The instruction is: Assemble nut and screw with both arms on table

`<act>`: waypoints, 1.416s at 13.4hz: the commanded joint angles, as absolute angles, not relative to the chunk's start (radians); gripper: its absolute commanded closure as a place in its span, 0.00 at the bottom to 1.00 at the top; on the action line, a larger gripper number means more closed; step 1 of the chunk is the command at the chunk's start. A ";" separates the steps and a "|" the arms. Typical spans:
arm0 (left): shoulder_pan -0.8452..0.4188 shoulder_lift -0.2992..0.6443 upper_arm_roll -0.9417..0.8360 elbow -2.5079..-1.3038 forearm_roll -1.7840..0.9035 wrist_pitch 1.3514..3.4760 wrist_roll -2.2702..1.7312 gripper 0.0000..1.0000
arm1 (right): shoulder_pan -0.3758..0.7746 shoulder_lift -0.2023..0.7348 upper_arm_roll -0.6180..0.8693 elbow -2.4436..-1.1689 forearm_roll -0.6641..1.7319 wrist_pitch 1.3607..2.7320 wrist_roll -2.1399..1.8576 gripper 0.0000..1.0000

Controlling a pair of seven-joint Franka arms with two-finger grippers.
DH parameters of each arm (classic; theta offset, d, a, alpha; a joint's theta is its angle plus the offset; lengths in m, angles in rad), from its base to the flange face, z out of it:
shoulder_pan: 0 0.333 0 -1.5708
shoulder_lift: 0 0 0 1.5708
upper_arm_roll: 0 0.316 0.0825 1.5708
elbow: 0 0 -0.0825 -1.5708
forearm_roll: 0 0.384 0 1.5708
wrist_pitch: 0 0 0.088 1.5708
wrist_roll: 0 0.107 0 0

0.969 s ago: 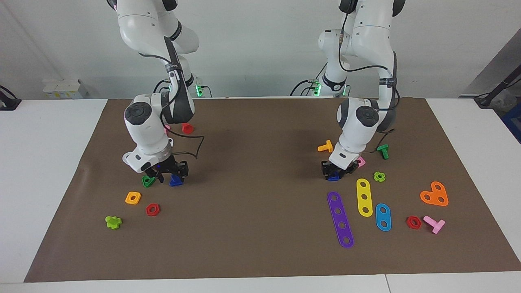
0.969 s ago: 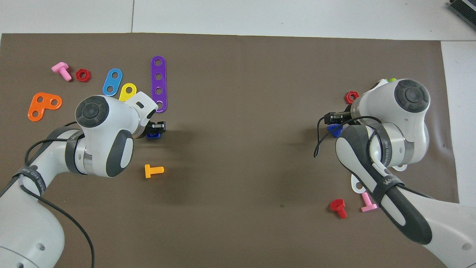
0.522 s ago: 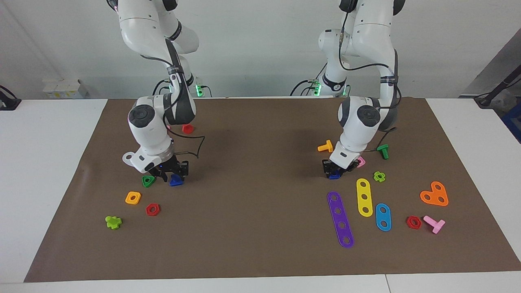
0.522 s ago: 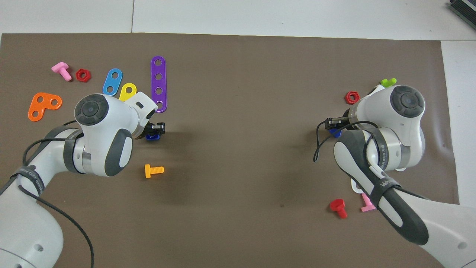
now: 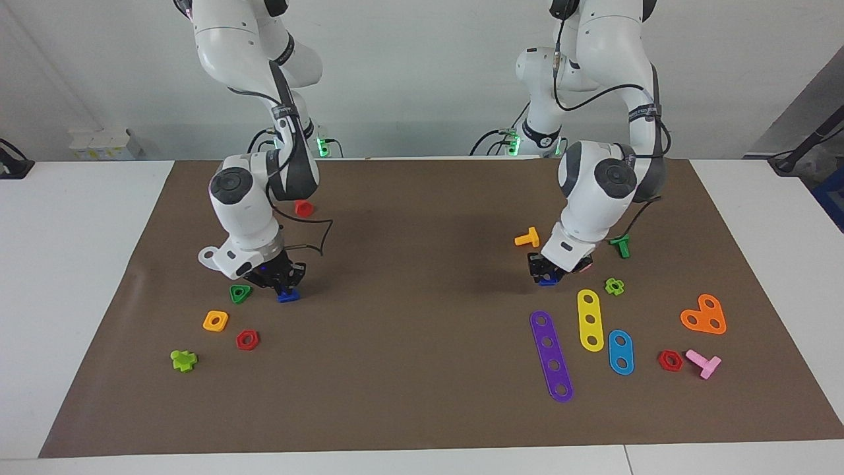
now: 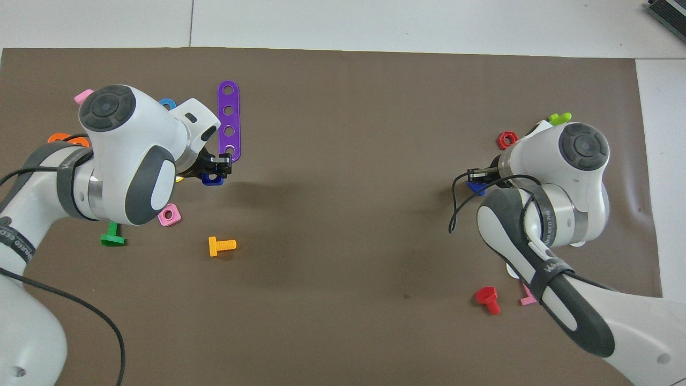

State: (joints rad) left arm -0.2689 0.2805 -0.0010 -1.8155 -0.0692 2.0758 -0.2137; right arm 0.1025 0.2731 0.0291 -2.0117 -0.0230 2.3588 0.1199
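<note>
My left gripper (image 5: 546, 272) is shut on the dark-blue square nut (image 5: 546, 281) and holds it well above the brown mat (image 5: 422, 369), beside the yellow strip. In the overhead view the left gripper (image 6: 218, 167) and the nut (image 6: 212, 180) sit next to the purple strip. My right gripper (image 5: 283, 285) is shut on the dark-blue screw (image 5: 287, 296), low at the mat beside the green triangular nut (image 5: 240, 293). In the overhead view the right gripper (image 6: 478, 175) mostly covers the screw (image 6: 475, 186).
Near the left gripper lie a purple strip (image 5: 551, 355), a yellow strip (image 5: 590, 319), a pink square nut (image 6: 169, 214), an orange bolt (image 5: 527, 237) and a green bolt (image 5: 620, 245). An orange square nut (image 5: 215, 320) and a red hex nut (image 5: 247, 340) lie near the right gripper.
The left arm has risen with the nut, uncovering the pink nut and green bolt. The right gripper's fingers have closed on the screw.
</note>
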 commanded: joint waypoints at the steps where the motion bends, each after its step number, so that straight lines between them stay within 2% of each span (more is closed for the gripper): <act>1: -0.270 0.279 0.008 -1.764 -0.084 2.000 -0.218 1.00 | 0.158 0.270 0.032 -1.973 -0.005 2.370 0.213 1.00; 6: -0.271 0.284 0.006 -1.700 -0.087 1.930 -0.222 1.00 | 0.311 0.330 0.032 -1.849 -0.017 2.338 0.530 1.00; 9: -0.288 0.285 0.003 -1.695 -0.097 1.933 -0.283 1.00 | 0.402 0.434 0.029 -1.680 -0.021 2.257 0.727 1.00; 11: -0.307 0.287 -0.003 -1.684 -0.124 1.934 -0.337 1.00 | 0.477 0.542 0.023 -1.555 -0.044 2.211 0.857 1.00; 13: -0.322 0.290 -0.005 -1.674 -0.127 1.939 -0.371 1.00 | 0.494 0.597 0.029 -1.468 -0.075 2.172 0.932 1.00; 16: -0.362 0.291 -0.003 -1.677 -0.135 1.991 -0.431 1.00 | 0.551 0.624 0.028 -1.457 -0.075 2.169 0.995 1.00; 18: -0.364 0.295 -0.005 -1.675 -0.143 2.006 -0.443 1.00 | 0.545 0.618 0.026 -1.466 -0.081 2.155 0.993 1.00; 19: -0.365 0.295 -0.003 -1.675 -0.168 2.022 -0.445 1.00 | 0.540 0.618 0.026 -1.462 -0.086 2.148 0.991 0.33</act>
